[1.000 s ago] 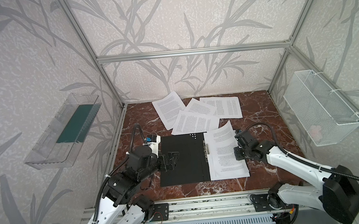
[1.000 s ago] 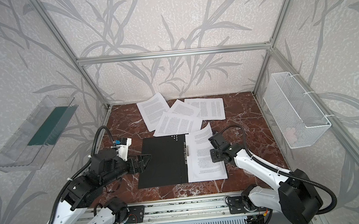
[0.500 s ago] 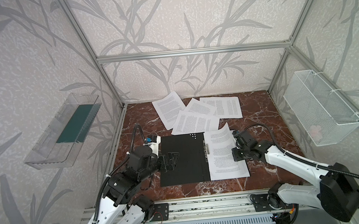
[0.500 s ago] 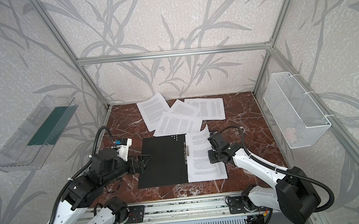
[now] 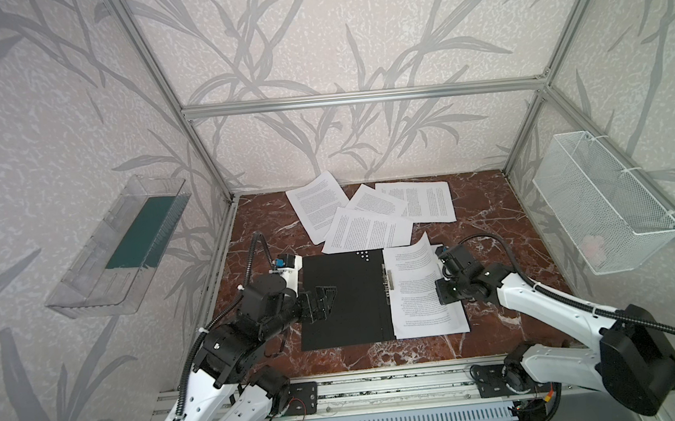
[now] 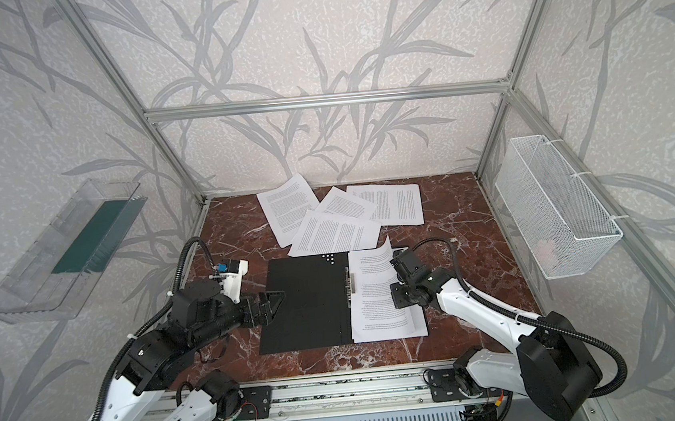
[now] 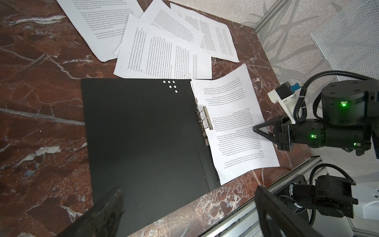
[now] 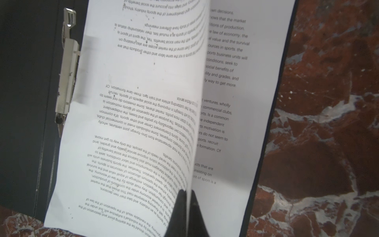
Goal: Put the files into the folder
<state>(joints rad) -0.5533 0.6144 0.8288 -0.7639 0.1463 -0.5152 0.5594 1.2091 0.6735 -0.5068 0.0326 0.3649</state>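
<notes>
Right tool [image 8: 187, 197] pinches a sheet [image 8: 133, 123] over the folder [image 5: 343, 298], another lies beneath; left tool [image 5: 327, 302] gapes wide at its edge. We count four files [image 5: 371, 229] waiting beyond the folder.

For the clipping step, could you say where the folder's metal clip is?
In both top views the metal clip sits mid-table on the open folder's spine, left of its sheets.

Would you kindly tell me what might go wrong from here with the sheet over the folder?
The right gripper pinches the top sheet only at its edge, and it bows upward; it may crease or slip free.
Its inner edge meets the metal spine clip and may snag there.
</notes>
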